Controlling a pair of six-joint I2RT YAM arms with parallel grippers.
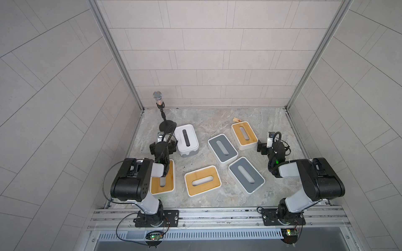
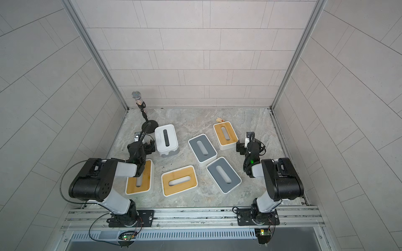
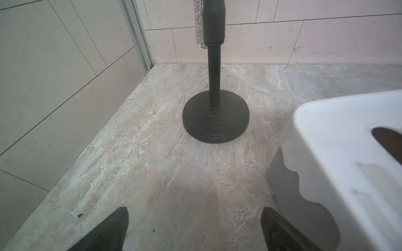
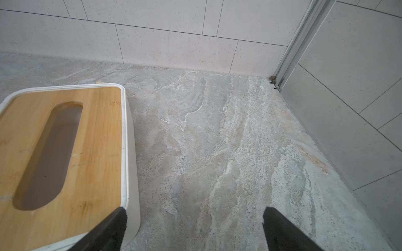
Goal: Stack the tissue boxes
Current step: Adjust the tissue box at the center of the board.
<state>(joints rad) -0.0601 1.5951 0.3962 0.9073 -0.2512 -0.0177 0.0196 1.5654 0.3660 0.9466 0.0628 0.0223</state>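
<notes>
The 6 tissue boxes [image 1: 202, 180] are lying flat, unstacked. The left claw [image 3: 193, 217] is hovering spread beside the white box [image 1: 187, 140] at 10 o'clock; the right claw [image 4: 194, 217], also spread, beside the wood-topped box [image 1: 243, 135] at 2 o'clock, likely lining up grabs.

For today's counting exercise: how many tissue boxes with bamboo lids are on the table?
3. One bamboo-lidded box sits back right, one front centre, one front left, partly covered by the left arm. None looks fully hidden.
</notes>
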